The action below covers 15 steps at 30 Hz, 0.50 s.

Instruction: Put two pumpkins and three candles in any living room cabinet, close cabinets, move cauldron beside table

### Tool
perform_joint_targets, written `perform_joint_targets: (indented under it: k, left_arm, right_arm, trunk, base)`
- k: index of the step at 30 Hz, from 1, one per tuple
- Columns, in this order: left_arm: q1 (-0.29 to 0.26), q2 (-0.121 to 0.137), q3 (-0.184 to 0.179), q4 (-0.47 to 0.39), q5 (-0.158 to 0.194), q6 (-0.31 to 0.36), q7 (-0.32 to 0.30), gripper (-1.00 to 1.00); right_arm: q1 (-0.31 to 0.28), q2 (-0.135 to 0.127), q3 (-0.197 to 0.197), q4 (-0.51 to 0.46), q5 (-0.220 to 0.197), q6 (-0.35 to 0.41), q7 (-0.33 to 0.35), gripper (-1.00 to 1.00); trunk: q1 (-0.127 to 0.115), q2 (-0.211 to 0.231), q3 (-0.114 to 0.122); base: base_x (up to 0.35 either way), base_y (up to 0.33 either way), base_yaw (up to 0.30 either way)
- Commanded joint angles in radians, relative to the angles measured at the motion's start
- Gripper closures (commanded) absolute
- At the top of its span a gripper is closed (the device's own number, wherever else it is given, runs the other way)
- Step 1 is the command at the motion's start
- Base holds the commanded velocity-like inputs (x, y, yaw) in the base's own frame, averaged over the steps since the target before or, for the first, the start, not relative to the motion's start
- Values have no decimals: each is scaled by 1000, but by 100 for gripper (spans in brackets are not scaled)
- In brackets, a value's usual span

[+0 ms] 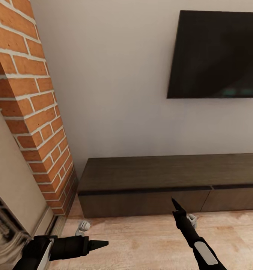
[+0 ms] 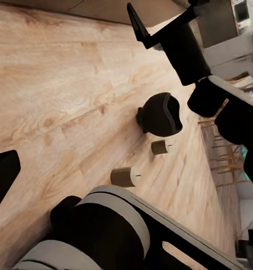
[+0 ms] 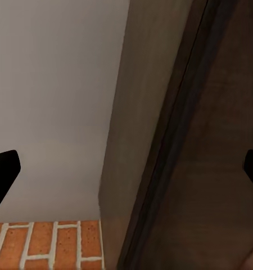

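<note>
You are facing the cabinet [image 1: 167,183], and its plain fronts look shut along the stretch you can see, with nothing resting on its flat top. Judging from that, the stowing has hardly started: no pumpkin sits in either gripper, and at least two candles are out on the wood floor [image 2: 59,101].

Your right gripper [image 1: 177,205] is raised with its tip pointed at the cabinet's front, just short of it. In the right wrist view the two fingertips [image 3: 3,174] sit at opposite edges of the picture, so the jaws are spread wide and hold nothing; between them lie the cabinet's top edge and dark front, with the pale wall and the brick column [image 1: 36,112] beyond. The likely next step is to pull that front open.

Your left gripper [image 1: 94,244] is low, pointing sideways across the floor toward the right arm. One fingertip [image 2: 3,177] shows at the edge of the left wrist view; I cannot tell how wide those jaws stand. Ahead of it lie two short candles [image 2: 125,176], and past them the black cauldron [image 2: 160,114], standing upright, near the right arm. The cauldron has yet to go beside a tabletop.
</note>
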Motion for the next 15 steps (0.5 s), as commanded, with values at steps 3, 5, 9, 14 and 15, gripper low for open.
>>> perform_joint_targets:
  k: [3,5,9,14,15]
  left_arm:
    - [0,0,0,-1,4,9,-31,-100]
    - [0,1,0,-1,4,9,-41,-100]
    - [0,1,-1,-2,4,9,-49,-100]
    - [1,1,-1,-2,4,9,-51,-100]
    - [1,1,-1,-2,3,9,-52,-100]
  right_arm:
    - [-1,0,-2,0,-8,10,3,-100]
    - [-1,0,-2,0,-7,10,3,-100]
    - [-1,0,-2,0,-6,10,4,-100]
    - [-1,0,-2,0,-9,9,4,-100]
    - [-1,0,-2,0,-10,9,5,-100]
  trunk:
    - [11,-22,-10]
    - [19,-36,-17]
    - [34,-64,-29]
    - [54,-99,-45]
    - [57,-106,-48]
  base:
    - [0,0,0]
    - [0,0,0]
    - [0,0,0]
    - [0,0,0]
    - [0,0,0]
